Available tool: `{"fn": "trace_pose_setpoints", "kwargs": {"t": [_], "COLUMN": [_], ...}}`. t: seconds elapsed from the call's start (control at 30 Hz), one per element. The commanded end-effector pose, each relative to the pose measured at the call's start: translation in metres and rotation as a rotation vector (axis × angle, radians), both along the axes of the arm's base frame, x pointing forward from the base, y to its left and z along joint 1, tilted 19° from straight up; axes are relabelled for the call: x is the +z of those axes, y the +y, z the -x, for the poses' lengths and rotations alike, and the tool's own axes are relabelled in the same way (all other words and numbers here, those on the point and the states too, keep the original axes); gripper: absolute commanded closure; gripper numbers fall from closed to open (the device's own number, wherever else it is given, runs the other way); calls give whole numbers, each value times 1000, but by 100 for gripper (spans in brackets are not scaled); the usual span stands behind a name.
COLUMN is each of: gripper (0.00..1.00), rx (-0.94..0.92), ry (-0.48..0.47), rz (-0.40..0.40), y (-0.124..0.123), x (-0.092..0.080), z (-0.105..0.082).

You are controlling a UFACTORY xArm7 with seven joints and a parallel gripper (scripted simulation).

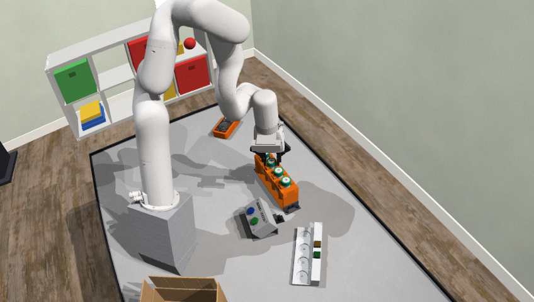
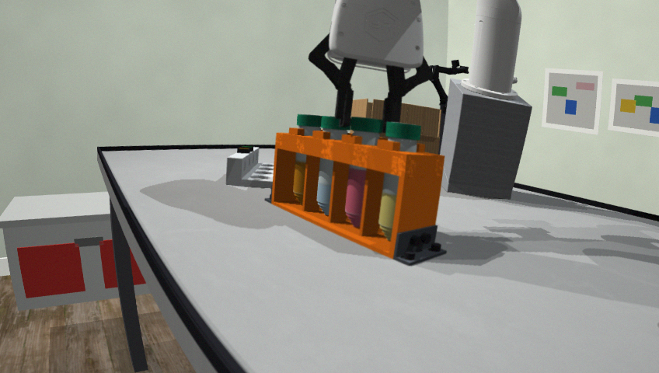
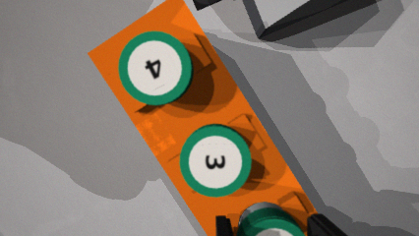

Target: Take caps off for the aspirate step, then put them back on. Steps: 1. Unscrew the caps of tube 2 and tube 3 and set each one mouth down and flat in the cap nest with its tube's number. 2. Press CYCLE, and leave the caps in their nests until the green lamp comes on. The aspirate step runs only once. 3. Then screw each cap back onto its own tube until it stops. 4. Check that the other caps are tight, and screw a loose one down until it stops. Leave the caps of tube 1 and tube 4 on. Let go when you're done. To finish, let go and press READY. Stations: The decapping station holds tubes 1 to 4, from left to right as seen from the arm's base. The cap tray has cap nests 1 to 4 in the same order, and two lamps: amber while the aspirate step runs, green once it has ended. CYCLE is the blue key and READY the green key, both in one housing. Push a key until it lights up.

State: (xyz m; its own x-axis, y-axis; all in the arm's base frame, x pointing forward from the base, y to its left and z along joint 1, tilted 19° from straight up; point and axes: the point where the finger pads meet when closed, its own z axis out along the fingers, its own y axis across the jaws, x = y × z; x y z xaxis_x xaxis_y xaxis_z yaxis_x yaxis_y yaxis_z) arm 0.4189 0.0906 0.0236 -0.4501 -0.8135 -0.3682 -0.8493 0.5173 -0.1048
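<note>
We see the white arm's black two-fingered gripper (image 1: 271, 160) reaching straight down over the orange tube rack (image 2: 351, 155) that stands on the grey table (image 2: 277, 300). Its fingers bracket the green screw cap of tube 2 (image 3: 268, 223), one on each side. They stand partly open, just off the cap's rim rather than clamped on it, so the gripper has hold of nothing. That cap sits on its tube, the one with the pink filling (image 2: 355, 193), second from the right in the exterior view. In the wrist view the green cap with a white disc marked 3 (image 3: 215, 160) and the like cap marked 4 (image 3: 154, 68) sit further along the rack, both on their tubes. The fourth green cap (image 2: 402, 130) sits at the rack's right end in the exterior view. The white cap tray (image 1: 296, 262) lies well apart from the rack, nearer the table's front edge. The grey key housing (image 1: 267, 224), with its blue key (image 1: 250, 210) and green key (image 1: 254, 220), stands between the rack and the arm's grey pedestal (image 1: 164, 231).
</note>
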Motion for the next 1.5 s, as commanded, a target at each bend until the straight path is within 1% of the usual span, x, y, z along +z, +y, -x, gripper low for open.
{"fn": "trace_pose_setpoints", "kwargs": {"t": [0.0, 0.37, 0.4, 0.87, 1.33, 1.4, 1.47], "gripper": [54, 54, 100, 100, 100, 100, 100], "rx": [-211, -211, -211, -211, 423, 423, 536], "ry": [112, 112, 112, 112, -56, -56, -87], "rz": [-19, -18, -18, -18, 152, 152, 180], "y": [0, 0, 0, 0, 0, 0, 0], "x": [1, 1, 1, 1, 2, 2, 2], "z": [-1, -2, -2, -2, -1, -1, -1]}}
